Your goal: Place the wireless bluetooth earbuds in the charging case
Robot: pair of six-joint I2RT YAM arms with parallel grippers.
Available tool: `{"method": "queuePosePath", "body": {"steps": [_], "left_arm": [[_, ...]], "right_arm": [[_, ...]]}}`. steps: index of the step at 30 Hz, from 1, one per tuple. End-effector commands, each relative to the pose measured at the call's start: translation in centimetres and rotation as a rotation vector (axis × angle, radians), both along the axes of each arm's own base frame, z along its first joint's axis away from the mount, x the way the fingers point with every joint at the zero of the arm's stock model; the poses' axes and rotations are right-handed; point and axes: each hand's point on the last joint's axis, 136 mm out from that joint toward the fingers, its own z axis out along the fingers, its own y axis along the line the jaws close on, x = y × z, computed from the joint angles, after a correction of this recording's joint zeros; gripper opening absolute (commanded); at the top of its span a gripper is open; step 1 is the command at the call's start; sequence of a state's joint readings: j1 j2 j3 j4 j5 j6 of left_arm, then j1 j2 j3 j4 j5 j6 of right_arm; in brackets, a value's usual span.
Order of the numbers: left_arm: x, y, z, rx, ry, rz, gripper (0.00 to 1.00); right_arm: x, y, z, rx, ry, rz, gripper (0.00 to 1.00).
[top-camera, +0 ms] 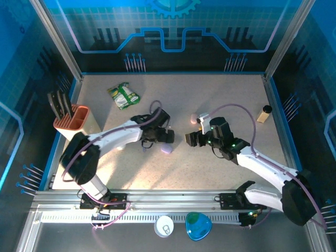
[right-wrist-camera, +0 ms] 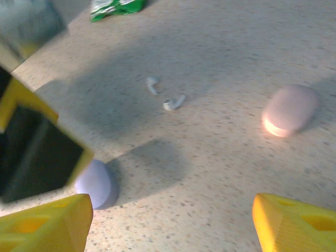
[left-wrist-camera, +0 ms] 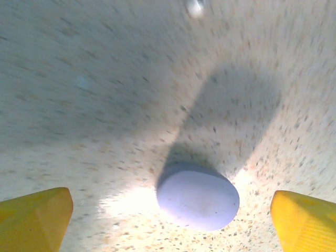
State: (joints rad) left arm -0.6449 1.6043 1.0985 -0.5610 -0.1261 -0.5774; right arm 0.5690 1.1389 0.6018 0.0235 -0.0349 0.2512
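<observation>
While left claw [left-wrist-camera: 170, 218] and right claw [right-wrist-camera: 173, 223] gape released, lavender case [left-wrist-camera: 198, 197] sits between left tips; green packet [top-camera: 124, 95] print seemingly illegible.

Two pale earbuds [right-wrist-camera: 175, 102] lie at twelve o'clock on the worktop [right-wrist-camera: 210, 173]. A pink case [right-wrist-camera: 290, 110] sits at three o'clock, a lavender case [right-wrist-camera: 95, 184] at eight.

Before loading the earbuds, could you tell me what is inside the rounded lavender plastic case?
Its contents cannot be seen: the rounded lavender plastic case lies closed on the speckled table, showing a smooth shell. Two small white earbuds lie loose outside.
</observation>
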Motion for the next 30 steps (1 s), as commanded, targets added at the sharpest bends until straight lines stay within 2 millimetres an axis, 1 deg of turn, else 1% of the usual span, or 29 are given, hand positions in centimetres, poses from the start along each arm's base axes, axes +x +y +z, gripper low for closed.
{"method": "queuePosePath", "body": {"steps": [1,2,5,7,10,14,19,24,30], "left_arm": [[1.2,3.3,0.9,-0.109,-0.023,0.158,0.99],[1.1,4.4,0.8,-0.14,-0.016,0.199,0.99],[1.4,7.1,1.8,-0.199,-0.047,0.291,0.99],[1.4,8.2,2.4,-0.21,-0.068,0.316,0.99],[1.2,9.1,2.8,-0.213,-0.079,0.331,0.99],[1.0,9.4,2.6,-0.22,-0.072,0.33,0.99],[1.0,9.1,2.4,-0.241,-0.073,0.321,0.99],[1.2,9.1,2.7,-0.245,-0.096,0.314,0.99],[1.2,9.0,2.4,-0.242,-0.09,0.306,0.99]], "right_arm": [[-0.2,3.1,-0.3,-0.01,-0.071,0.131,0.81],[-0.5,4.2,-0.9,-0.02,-0.062,0.168,0.81],[-1.6,7.2,-2.6,-0.081,-0.044,0.264,0.81],[-2.2,8.9,-4.0,-0.118,-0.027,0.315,0.81],[-2.7,10.7,-6.1,-0.178,-0.006,0.369,0.81],[-3.1,12.3,-8.2,-0.26,0.005,0.434,0.81],[-3.0,12.7,-9.6,-0.302,-0.011,0.473,0.81],[-2.6,12.4,-10.7,-0.321,-0.01,0.486,0.76],[-2.6,12.3,-11.7,-0.343,0.0,0.501,0.67]]}}
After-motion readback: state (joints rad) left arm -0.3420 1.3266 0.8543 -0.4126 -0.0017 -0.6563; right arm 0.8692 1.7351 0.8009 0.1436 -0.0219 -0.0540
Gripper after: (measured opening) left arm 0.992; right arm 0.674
